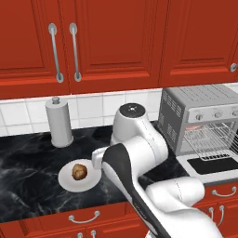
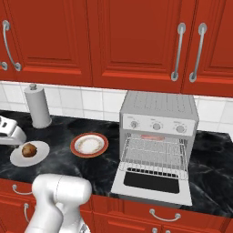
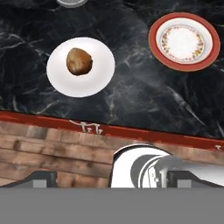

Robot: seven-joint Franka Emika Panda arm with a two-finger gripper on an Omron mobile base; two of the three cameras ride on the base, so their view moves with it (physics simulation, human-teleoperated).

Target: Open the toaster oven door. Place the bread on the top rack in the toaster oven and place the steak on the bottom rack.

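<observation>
The toaster oven (image 2: 159, 107) stands on the right of the counter with the toaster oven door (image 2: 152, 182) dropped flat. Inside, the top rack (image 2: 154, 146) and the bottom rack (image 2: 154, 167) show as wire grids, with the steak lying on one of them. The bread (image 3: 79, 61), a brown roll, lies on a white plate (image 3: 98, 81) at the left. My gripper (image 3: 113, 180) is open and holds nothing, hovering over the counter's front edge just short of that plate. My hand (image 2: 10, 129) hangs just short of the plate. The steak shows as a pinkish piece inside the oven.
A red-rimmed plate (image 2: 89, 144) sits bare between the white plate and the oven. A grey paper-towel holder (image 2: 37, 107) stands at the back left against the tiled wall. Red cabinets hang above the counter, and drawers with handles run below its front edge.
</observation>
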